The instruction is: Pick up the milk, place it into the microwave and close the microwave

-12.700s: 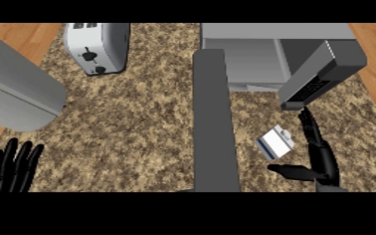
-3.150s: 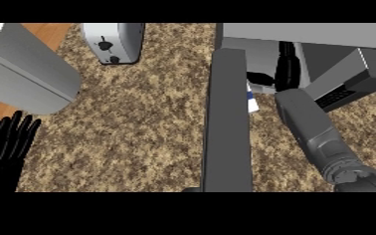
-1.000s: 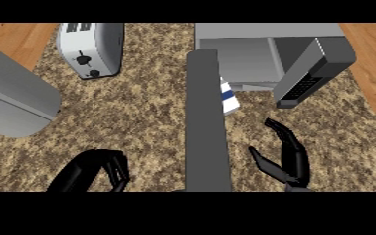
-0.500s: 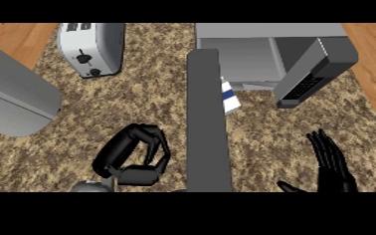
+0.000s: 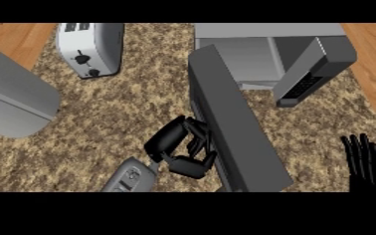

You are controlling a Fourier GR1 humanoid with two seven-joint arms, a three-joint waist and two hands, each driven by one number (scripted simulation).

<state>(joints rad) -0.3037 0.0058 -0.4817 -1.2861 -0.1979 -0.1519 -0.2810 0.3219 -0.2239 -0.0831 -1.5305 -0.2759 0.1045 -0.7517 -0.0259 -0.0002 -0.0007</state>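
The microwave (image 5: pixel 253 55) stands at the back right, with its control panel (image 5: pixel 314 77) on the right side. Its dark grey door (image 5: pixel 235 129) stands ajar and runs slantwise from the cavity towards the view's lower edge. My left hand (image 5: pixel 176 147) rests against the door's outer left face with its fingers curled, holding nothing. At the right edge my right hand (image 5: pixel 360 159) is open with its fingers up, well clear of the door. The milk does not show; the door hides the place where it stood.
A silver toaster (image 5: pixel 92 47) sits at the back left on the speckled counter (image 5: pixel 110 114). A large grey rounded object (image 5: pixel 22 99) fills the left edge. Wooden floor shows at the top corners.
My left hand has come forward to the door's outer face. The door now slants instead of standing straight, and the milk is out of sight. My right hand has drawn back to the right edge.
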